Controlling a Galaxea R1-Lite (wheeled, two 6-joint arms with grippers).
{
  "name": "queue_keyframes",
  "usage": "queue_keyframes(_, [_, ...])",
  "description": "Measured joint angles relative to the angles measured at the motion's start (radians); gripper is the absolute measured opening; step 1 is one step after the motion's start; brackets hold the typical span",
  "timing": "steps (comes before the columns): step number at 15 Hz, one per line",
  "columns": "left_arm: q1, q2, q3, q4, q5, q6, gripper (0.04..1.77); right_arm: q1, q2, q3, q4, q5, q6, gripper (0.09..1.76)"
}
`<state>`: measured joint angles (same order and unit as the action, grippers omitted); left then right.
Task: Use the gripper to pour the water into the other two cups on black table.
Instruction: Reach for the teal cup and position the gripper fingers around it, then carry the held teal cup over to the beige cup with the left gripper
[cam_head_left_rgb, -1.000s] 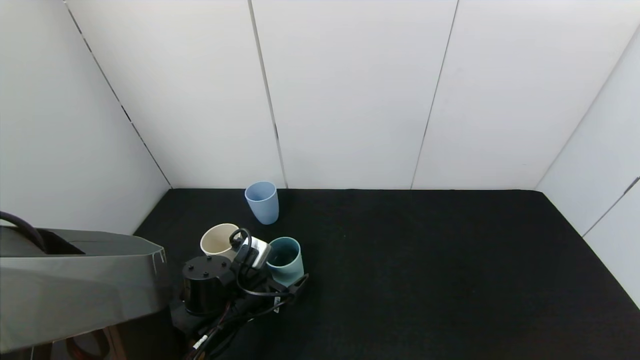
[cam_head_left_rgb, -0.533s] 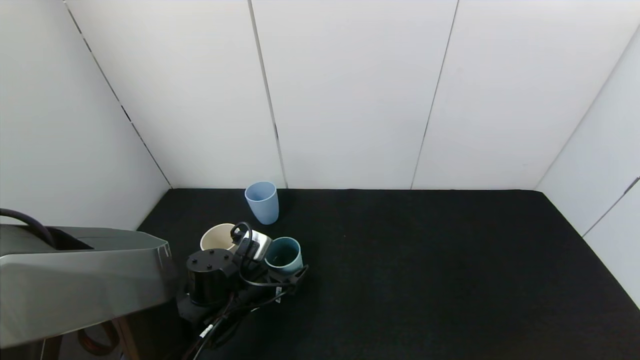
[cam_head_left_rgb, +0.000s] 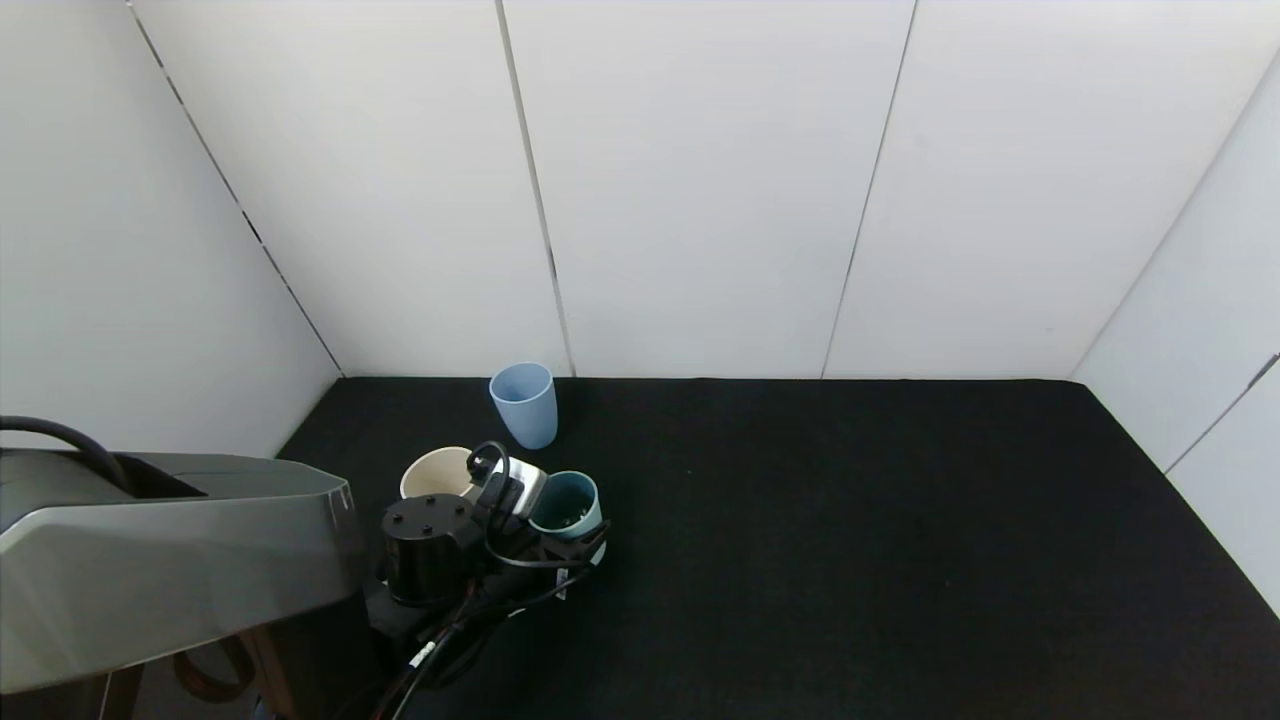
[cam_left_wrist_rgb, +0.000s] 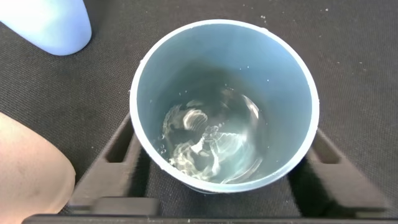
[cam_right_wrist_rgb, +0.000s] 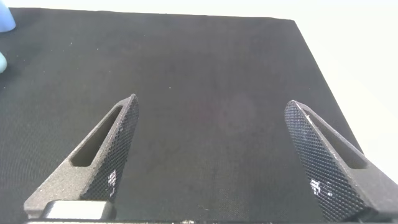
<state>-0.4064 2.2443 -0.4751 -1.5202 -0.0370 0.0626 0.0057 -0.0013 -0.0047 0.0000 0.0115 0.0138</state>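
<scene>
My left gripper is at the front left of the black table. Its jaws stand on either side of a pale teal cup and are still closing on it. In the left wrist view the teal cup holds rippling water, and the gripper has a finger at each side. The beige cup stands just left of it, also in the left wrist view. The light blue cup stands farther back by the wall and shows in the left wrist view. My right gripper is open and empty over bare cloth.
White wall panels close the table at the back and both sides. The grey left arm housing fills the lower left of the head view. Black cloth stretches to the right of the cups.
My left gripper has moved forward around the teal cup, and its jaws now hide more of the cup's body. The beige and light blue cups have not moved.
</scene>
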Motion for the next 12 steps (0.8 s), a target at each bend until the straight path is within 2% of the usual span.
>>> queue_keyframes(9, [0.003, -0.046, 0.017, 0.011, -0.005, 0.0, 1.16, 0.0, 0.0, 0.0, 0.0, 0.0, 0.0, 1.71])
queue_keyframes(12, [0.019, -0.122, -0.002, 0.143, -0.01, 0.002, 1.16, 0.0, 0.0, 0.0, 0.0, 0.0, 0.0, 1.71])
